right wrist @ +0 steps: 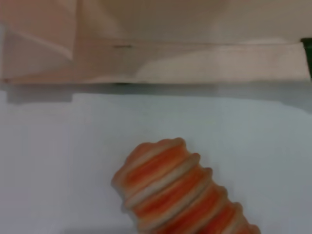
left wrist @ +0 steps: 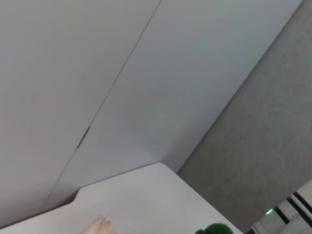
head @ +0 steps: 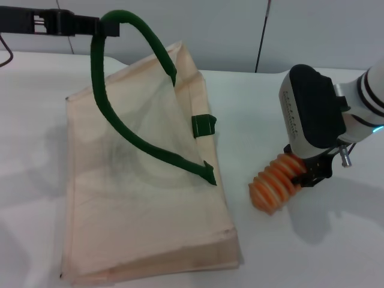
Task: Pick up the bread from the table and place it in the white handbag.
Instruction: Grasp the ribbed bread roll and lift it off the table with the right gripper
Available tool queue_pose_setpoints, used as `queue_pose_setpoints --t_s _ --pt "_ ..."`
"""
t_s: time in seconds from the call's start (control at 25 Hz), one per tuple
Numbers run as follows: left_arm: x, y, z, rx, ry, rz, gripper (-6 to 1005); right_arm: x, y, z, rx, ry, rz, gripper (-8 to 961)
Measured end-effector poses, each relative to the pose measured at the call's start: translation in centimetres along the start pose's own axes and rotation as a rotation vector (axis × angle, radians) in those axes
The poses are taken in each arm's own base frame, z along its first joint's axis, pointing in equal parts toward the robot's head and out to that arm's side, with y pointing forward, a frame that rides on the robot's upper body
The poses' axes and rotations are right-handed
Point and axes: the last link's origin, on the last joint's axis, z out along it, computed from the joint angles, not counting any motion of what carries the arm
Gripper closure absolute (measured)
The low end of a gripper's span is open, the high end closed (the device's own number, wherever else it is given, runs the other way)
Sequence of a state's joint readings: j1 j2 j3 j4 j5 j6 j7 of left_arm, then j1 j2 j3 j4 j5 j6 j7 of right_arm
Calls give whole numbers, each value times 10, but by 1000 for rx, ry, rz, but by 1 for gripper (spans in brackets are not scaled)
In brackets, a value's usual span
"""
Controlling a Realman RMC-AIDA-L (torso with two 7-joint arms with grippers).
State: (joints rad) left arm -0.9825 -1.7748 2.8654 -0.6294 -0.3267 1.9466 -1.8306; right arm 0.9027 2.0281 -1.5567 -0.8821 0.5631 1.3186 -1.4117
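Note:
The white handbag (head: 144, 198) lies on the table (head: 36, 120), its mouth turned toward the right. My left gripper (head: 101, 27) at the top left is shut on one dark green handle (head: 105, 102) and holds it up, pulling the bag's upper side open. The orange and cream ribbed bread (head: 273, 186) is to the right of the bag. My right gripper (head: 307, 171) is open around its far end. In the right wrist view the bread (right wrist: 180, 190) points toward the bag's edge (right wrist: 146, 48). A tip of the handle (left wrist: 214, 229) shows in the left wrist view.
The second green handle tab (head: 203, 125) sits at the bag's right edge. Bare white tabletop (head: 336, 252) lies between the bag and the right arm and in front of it. A grey wall (head: 240, 30) runs behind the table.

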Motion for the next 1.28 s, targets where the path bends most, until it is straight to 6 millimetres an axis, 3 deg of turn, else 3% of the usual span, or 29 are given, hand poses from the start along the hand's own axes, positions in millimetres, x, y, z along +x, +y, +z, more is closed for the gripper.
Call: queue_pose_setpoints --t_s 0.16,0.88,1.28 --pt "0 0 0 -2 1 2 860 0 0 2 -2 16 2 289" --pt "1 0 1 -2 2 2 859 -1 -7 2 -18 41 30 425" --pt "0 0 0 -1 3 1 859 8 -19 -10 31 -17 104 514"
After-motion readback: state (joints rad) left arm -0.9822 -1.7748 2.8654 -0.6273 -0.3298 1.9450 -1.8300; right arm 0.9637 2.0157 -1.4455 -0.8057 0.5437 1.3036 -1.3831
